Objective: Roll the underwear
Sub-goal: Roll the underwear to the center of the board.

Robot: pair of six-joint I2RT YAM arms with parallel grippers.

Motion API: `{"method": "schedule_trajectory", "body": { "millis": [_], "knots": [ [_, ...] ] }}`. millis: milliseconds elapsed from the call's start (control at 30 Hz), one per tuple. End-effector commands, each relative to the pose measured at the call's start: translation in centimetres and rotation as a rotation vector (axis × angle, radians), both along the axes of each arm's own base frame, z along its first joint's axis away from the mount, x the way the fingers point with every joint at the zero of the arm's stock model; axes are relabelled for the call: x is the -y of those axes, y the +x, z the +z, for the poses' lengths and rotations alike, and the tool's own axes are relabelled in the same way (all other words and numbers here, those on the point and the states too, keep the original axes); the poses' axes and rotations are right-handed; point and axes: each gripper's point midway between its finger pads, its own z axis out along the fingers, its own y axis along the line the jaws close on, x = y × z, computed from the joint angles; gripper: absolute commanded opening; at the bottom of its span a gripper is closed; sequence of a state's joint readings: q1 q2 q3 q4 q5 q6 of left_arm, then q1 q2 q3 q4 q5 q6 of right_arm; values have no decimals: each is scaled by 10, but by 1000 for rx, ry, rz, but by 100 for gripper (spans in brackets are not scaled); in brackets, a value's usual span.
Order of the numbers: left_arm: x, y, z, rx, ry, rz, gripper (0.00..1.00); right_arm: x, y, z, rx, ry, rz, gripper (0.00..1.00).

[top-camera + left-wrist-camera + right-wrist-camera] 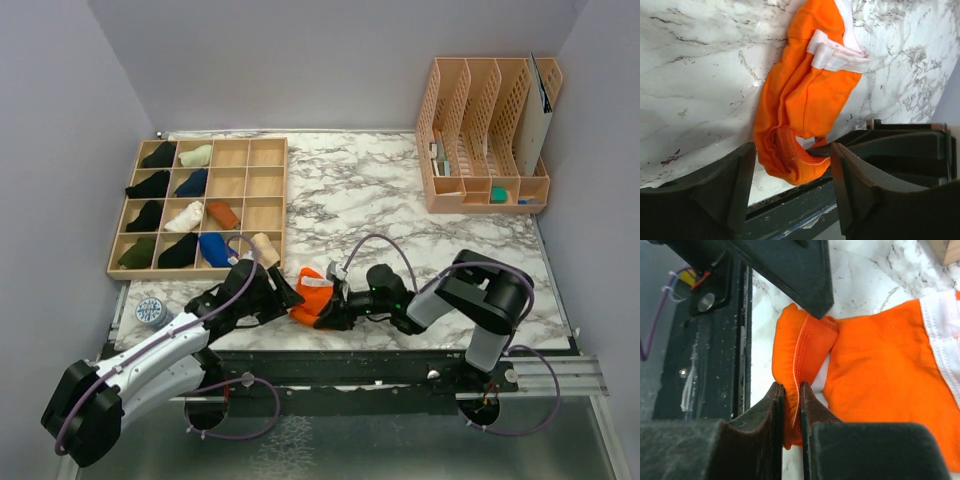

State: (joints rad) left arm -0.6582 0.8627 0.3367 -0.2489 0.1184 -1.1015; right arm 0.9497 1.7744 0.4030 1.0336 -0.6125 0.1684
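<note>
Top external view: both arms meet over the orange underwear at the bench's 6 o'clock edge.
Right wrist view: the right gripper has its fingers clenched on a hemmed fold of the orange cloth. Left wrist view: the left gripper stands released, spread either side of the crumpled end, white waistband toward 1 o'clock. The rust-brown pair sits in the wooden tray at 10 o'clock.

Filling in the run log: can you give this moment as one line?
left gripper: open around orange briefs | right gripper: shut on their hem | briefs bunched at near table edge
</note>
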Motion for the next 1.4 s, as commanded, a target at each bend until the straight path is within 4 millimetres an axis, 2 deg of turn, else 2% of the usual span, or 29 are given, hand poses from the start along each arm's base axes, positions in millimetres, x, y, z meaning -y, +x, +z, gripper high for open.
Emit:
{"method": "schedule_trajectory", "body": {
  "millis": [0, 167, 333, 600, 1033, 1367],
  "knots": [
    [-3, 1, 3, 74, -19, -18, 67, 19, -30, -21, -310, -46, 59, 1],
    [-2, -7, 1, 93, -58, -40, 69, 28, -13, -28, -443, -66, -36, 1],
    [5, -12, 3, 122, -112, -86, 69, 28, -3, -44, -500, -188, -99, 1],
    [8, -16, 8, 193, -155, -130, 70, 34, 0, -67, -663, -327, -136, 1],
    [4, -14, 7, 209, -104, -144, 70, 41, 15, -66, -802, -294, -226, 1],
    [2, -15, -11, 149, -55, -134, 69, 39, 19, -69, -883, -275, -254, 1]
  ]
}}
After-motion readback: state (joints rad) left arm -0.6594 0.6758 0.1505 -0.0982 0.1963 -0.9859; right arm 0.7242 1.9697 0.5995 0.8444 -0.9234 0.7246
